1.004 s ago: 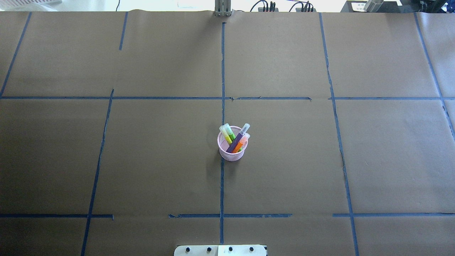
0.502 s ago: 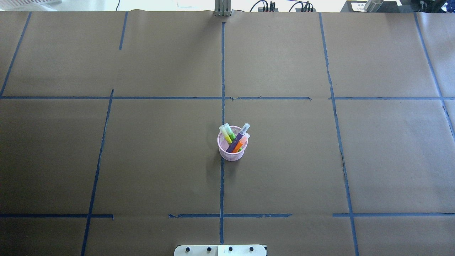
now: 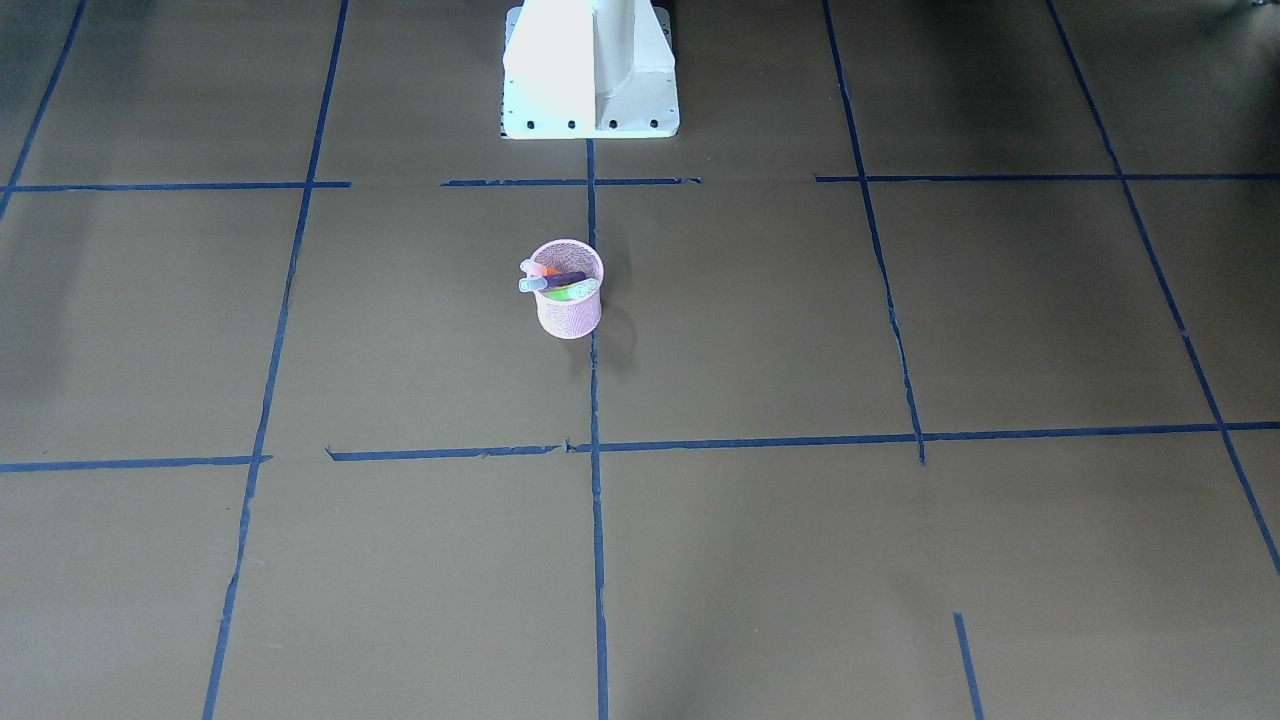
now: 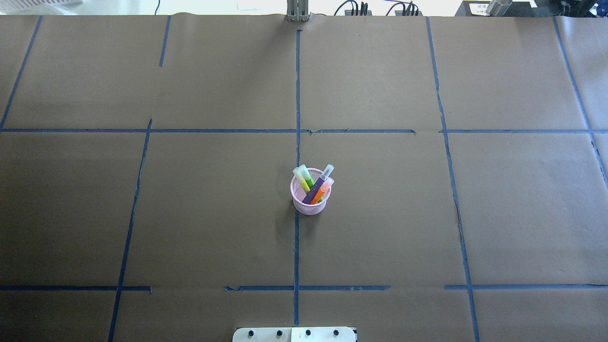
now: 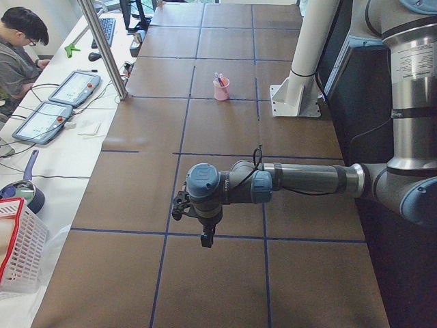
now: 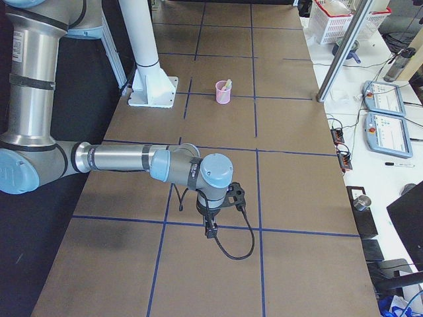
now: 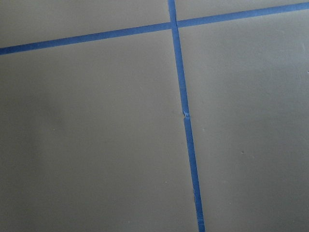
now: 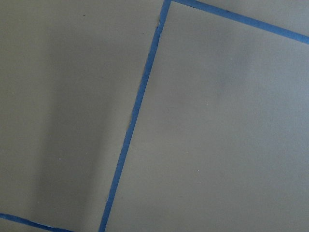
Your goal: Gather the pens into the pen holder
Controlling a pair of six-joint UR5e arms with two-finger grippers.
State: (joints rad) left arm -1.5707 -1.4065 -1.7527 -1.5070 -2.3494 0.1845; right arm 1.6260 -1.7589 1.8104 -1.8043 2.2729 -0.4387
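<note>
Right, the pink mesh pen holder [image 4: 308, 208] stands upright mid-table on the centre tape line [image 4: 296, 251]. Slanting out of it, pale caps up, are the purple pen [image 4: 315, 190], orange pen [image 4: 322, 191] and green pen [image 4: 309, 180]. My left gripper [image 5: 204, 239] and right gripper [image 6: 210, 231] hang well apart from it. Spread or pressed together, I cannot tell.

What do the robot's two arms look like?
Both the left arm and the right arm are thick silver-grey tubes with rounded joints capped in pale blue. Each ends in small black hardware; a black cable loops from the right wrist.
</note>
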